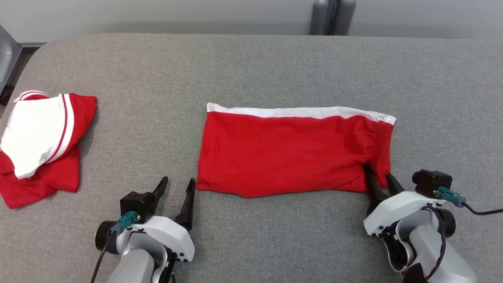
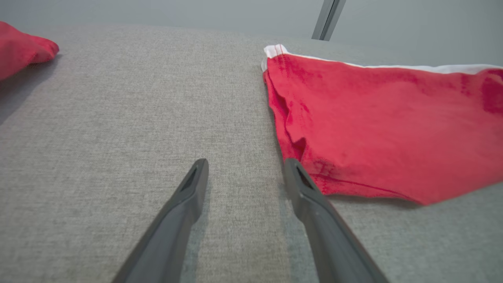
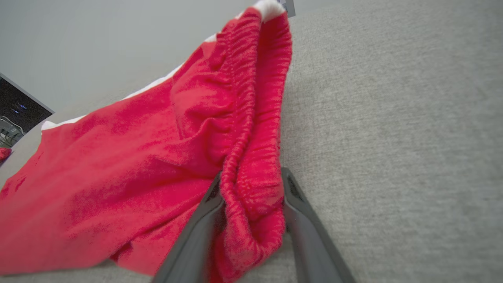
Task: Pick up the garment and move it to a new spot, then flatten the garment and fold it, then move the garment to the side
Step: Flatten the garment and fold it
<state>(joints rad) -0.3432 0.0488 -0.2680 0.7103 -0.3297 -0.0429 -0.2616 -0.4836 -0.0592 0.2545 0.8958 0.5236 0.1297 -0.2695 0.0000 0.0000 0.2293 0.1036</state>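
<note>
The garment (image 1: 294, 153) is a pair of red shorts with a white band along the far edge, lying folded flat in the middle of the grey surface (image 1: 251, 67). My left gripper (image 1: 178, 181) stands open just left of its near left corner, fingers resting apart on bare cloth-covered surface; in the left wrist view the gripper (image 2: 245, 163) has the garment (image 2: 373, 125) right beside its right finger. My right gripper (image 1: 378, 171) is at the near right corner. In the right wrist view it (image 3: 251, 175) pinches the gathered waistband fold of the garment (image 3: 137, 165) between both fingers.
A second red and white garment (image 1: 39, 141) lies crumpled at the far left, its tip seen in the left wrist view (image 2: 23, 47). A dark grey post (image 1: 332, 17) stands behind the back edge. Bare grey surface stretches behind and in front of the shorts.
</note>
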